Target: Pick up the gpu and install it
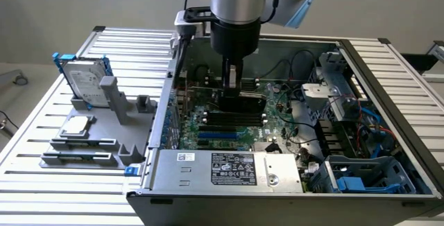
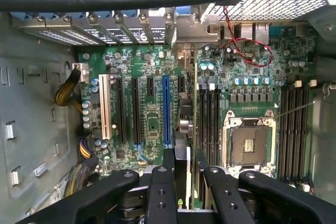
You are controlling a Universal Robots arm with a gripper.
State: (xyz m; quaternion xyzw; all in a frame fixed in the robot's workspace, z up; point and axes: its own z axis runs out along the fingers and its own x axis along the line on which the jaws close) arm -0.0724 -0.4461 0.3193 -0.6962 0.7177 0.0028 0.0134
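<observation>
The gpu (image 1: 244, 101) hangs upright inside the open computer case (image 1: 291, 200), its black shroud just above the motherboard (image 1: 229, 127). My gripper (image 1: 234, 79) comes straight down from the arm and is shut on the card's top edge. In the wrist view the gpu (image 2: 185, 135) appears edge-on as a thin strip between my black fingers (image 2: 160, 182), with my gripper (image 2: 184, 163) clamped on it. It hovers just beside the long blue slot (image 2: 167, 108), between that slot and the memory slots (image 2: 207, 119).
A hard drive in a blue frame (image 1: 86, 80) and a small silver processor chip (image 1: 76, 124) sit on a grey fixture (image 1: 90, 150) at the exterior view's left. Within the case are the power supply (image 1: 229, 169), an open processor socket (image 2: 249, 142), a red cable (image 2: 252, 51) and drive cages (image 1: 347, 111).
</observation>
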